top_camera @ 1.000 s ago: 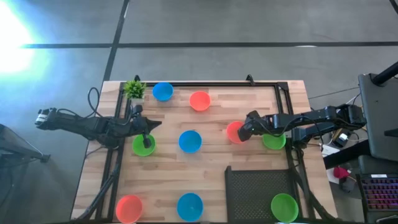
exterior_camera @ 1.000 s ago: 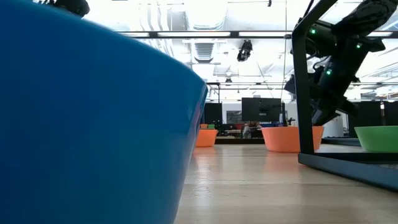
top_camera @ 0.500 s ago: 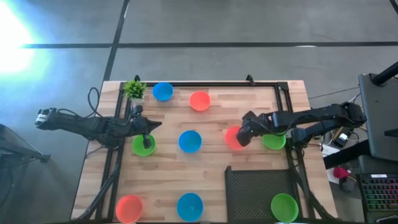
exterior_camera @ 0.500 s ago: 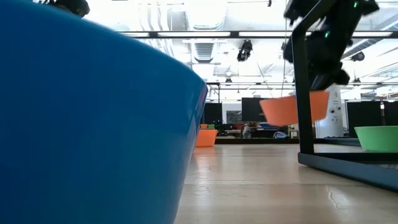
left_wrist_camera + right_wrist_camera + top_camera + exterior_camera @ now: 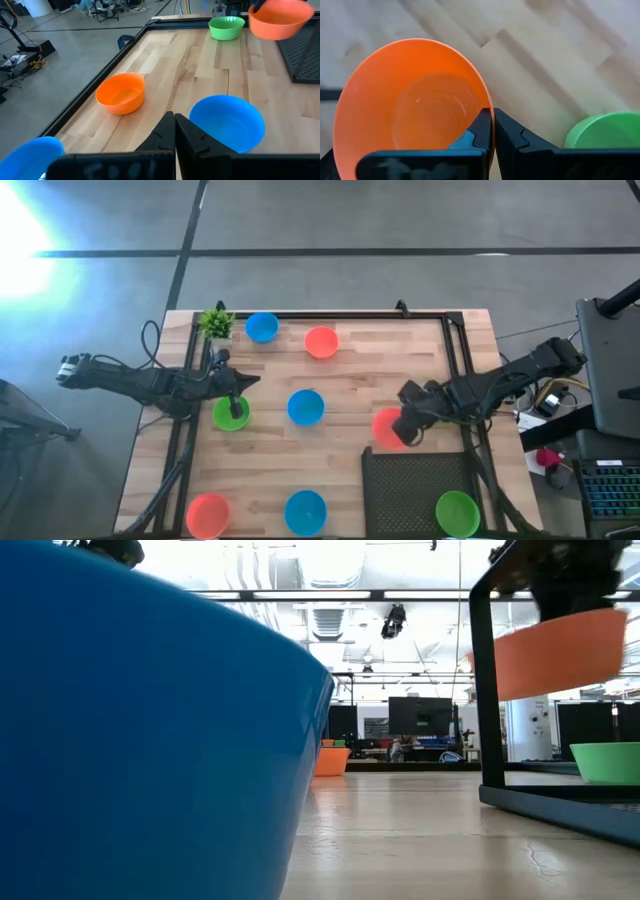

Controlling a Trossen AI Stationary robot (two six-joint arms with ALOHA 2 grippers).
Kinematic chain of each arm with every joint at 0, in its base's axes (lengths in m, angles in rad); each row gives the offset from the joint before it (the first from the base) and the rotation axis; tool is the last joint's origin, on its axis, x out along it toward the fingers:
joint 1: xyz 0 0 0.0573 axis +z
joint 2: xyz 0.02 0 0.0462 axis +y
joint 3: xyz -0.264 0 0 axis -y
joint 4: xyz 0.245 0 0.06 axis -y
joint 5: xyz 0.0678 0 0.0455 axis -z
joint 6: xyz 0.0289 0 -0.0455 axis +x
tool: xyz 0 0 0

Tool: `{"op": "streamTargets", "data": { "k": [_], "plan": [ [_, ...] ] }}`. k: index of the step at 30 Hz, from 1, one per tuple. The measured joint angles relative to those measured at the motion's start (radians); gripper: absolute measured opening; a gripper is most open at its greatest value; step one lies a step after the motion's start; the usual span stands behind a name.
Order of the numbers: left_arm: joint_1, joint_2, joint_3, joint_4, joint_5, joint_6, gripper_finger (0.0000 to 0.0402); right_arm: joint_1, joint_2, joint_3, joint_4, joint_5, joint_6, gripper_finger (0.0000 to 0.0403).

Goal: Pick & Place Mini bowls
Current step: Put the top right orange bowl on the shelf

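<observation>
The right gripper [image 5: 404, 430], clamped on a smooth round orange plastic bowl's [image 5: 388, 427] rim, holds it above the wooden table [image 5: 350, 380] near a black mesh tray [image 5: 415, 485], while the left gripper [image 5: 236, 405], closed and empty, rests over a green bowl [image 5: 230, 416].

Huge blue bowl [image 5: 150, 740] cut off in the low view, blocking the table's left side.

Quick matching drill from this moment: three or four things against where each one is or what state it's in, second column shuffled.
1. right gripper
2. left gripper
3. potted plant
4. middle blue bowl

A. far left corner of the table
B. shut, above a green bowl
C. resting on the table centre
D. shut on an orange bowl, lifted off the wood

Pairs: 1-D, 2-B, 3-A, 4-C
</observation>
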State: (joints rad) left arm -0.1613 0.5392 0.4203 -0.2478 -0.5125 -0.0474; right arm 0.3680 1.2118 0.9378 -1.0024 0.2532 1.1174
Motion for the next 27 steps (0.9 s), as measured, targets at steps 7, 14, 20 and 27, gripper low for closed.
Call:
{"op": "streamTargets", "data": {
  "k": [7,14,20,27],
  "plan": [
    [0.000,0.000,0.000,0.000,0.000,0.005,0.0000,0.165,0.000,-0.004,-0.004,-0.026,0.167,0.0008],
    [0.000,0.000,0.000,0.000,0.000,0.005,0.0000,0.336,0.002,-0.005,-0.003,-0.027,0.360,0.0008],
    [0.000,0.000,0.000,0.000,0.000,0.005,0.0000,0.444,0.063,-0.005,0.018,-0.027,0.519,0.0008],
    [0.000,0.000,0.000,0.000,0.008,0.018,0.0000,0.520,0.197,0.014,0.099,-0.040,0.599,0.0008]
  ]
}}
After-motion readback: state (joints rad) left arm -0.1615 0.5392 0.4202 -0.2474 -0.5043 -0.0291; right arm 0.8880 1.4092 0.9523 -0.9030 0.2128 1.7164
